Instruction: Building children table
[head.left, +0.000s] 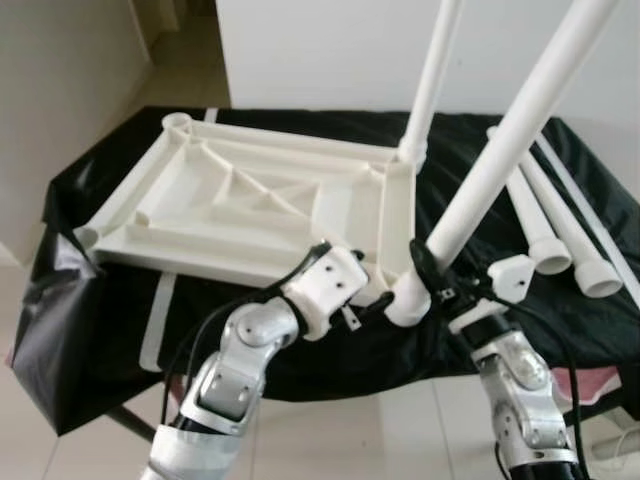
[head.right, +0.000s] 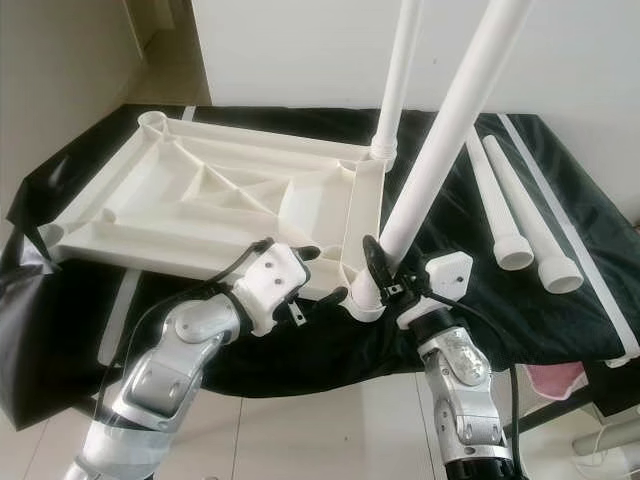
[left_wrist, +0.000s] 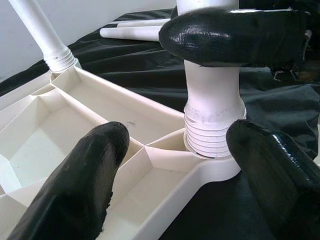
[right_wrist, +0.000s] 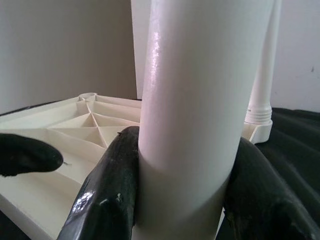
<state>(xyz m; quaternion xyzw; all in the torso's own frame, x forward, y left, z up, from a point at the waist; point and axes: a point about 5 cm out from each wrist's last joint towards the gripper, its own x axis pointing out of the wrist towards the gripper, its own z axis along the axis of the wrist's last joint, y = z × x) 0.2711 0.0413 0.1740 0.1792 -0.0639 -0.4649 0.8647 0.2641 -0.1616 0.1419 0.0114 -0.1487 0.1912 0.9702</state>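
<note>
An upturned white plastic tabletop (head.left: 250, 200) lies on a table draped in black cloth (head.left: 130, 330). One white leg (head.left: 432, 80) stands in its far right corner socket. A second leg (head.left: 510, 140) leans up out of the near right corner socket, threads showing at its base (left_wrist: 212, 137). My right gripper (head.left: 432, 275) is shut on this near leg just above the socket, its fingers (right_wrist: 107, 195) pressed to both sides. My left gripper (head.left: 350, 280) is open at the same corner, one fingertip (left_wrist: 100, 150) over the tabletop's ribs, the other outside the rim beside the socket.
Two loose white legs (head.left: 545, 215) (head.left: 590, 250) lie on the cloth to the right, with a thin white strip (head.left: 590, 205) past them. White tape (head.left: 160, 315) hangs over the cloth's front edge. Light floor tiles lie below, with a pink item (head.left: 600, 385) at lower right.
</note>
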